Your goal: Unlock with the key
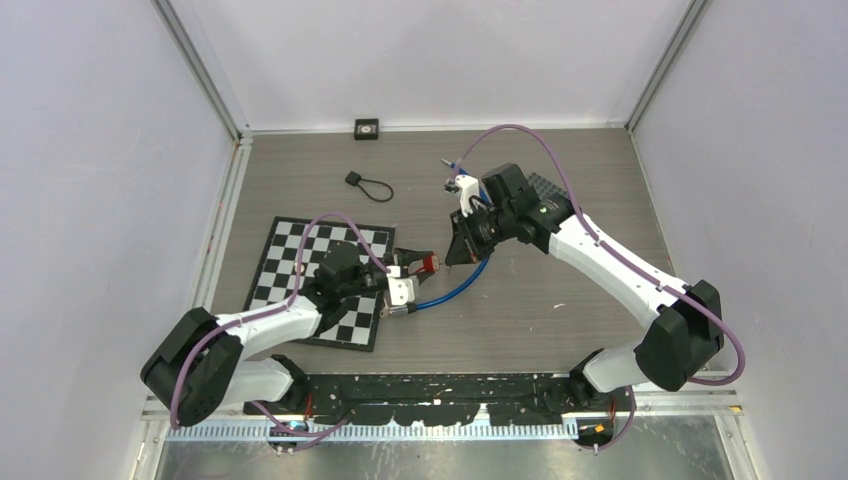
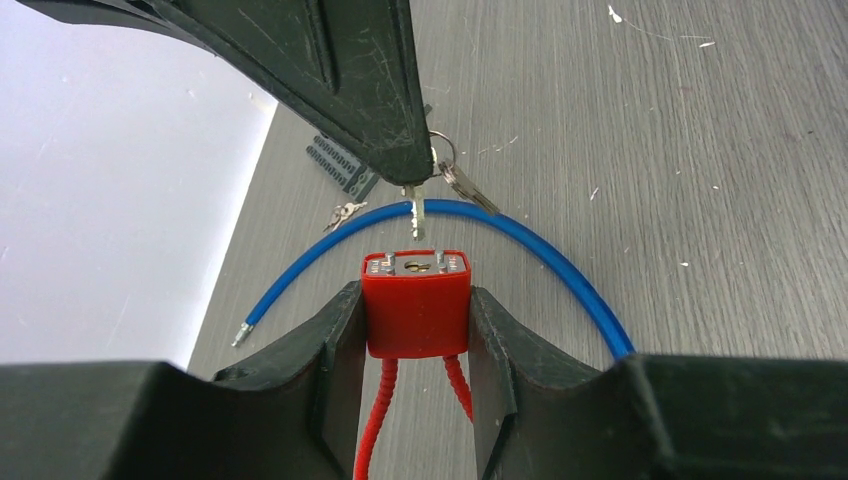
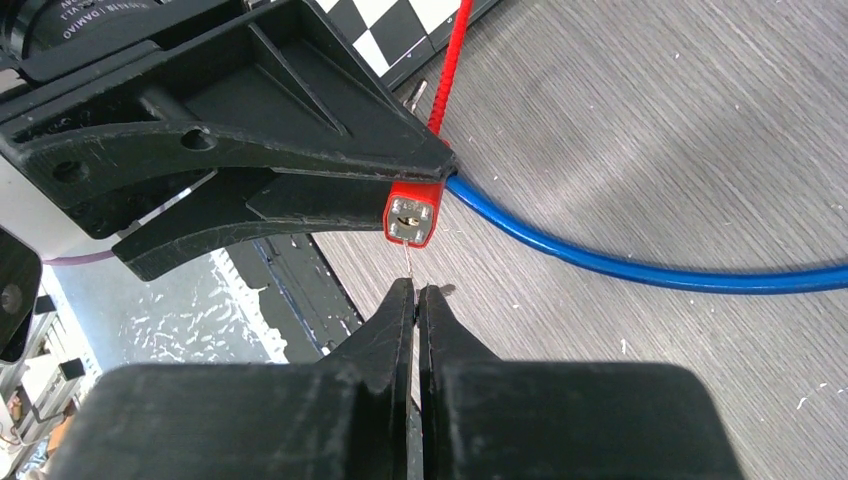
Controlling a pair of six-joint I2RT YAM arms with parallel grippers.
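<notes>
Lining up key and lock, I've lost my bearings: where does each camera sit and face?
Top external: above, behind the robot, looking down at the table; left arm and right arm show.
Left wrist: on the left gripper, looking along its fingers at the red padlock they clamp.
Right wrist: on the right gripper, looking along shut fingers at the keyhole.
Wrist views share padlock, key, blue cable.

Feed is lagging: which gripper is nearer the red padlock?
Left. The left gripper grips the red padlock by its sides. The right gripper, shut on the key, sits just off the keyhole end, with the key tip pointing at it.
</notes>
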